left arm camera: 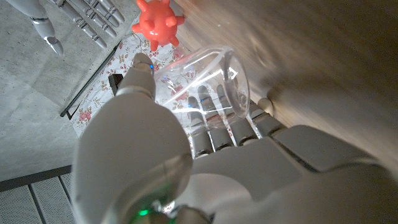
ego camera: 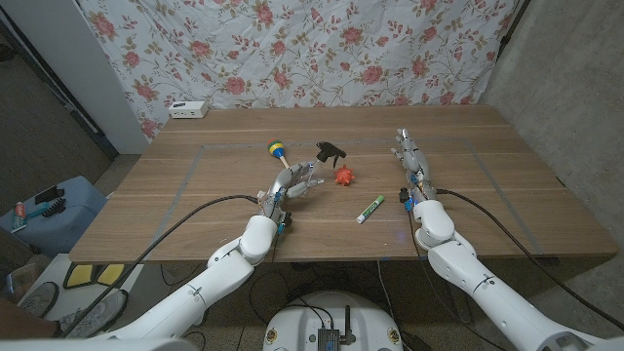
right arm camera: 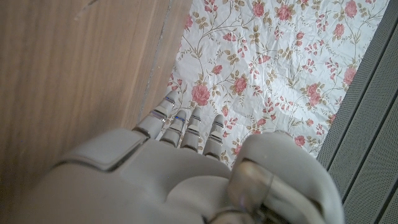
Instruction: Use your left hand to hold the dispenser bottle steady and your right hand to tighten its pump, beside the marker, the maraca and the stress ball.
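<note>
Holding step: left hand [ego camera: 291, 182] fingers [left arm camera: 214, 127] wrap the clear plastic dispenser bottle [left arm camera: 208, 81]; right hand [ego camera: 413, 168], fingers straight together and empty, must next reach its black pump [ego camera: 330, 151].

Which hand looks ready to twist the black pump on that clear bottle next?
Probably the right hand: it is open and free, though it stands apart from the bottle. The left hand already grips the bottle, so it cannot turn the pump.
</note>
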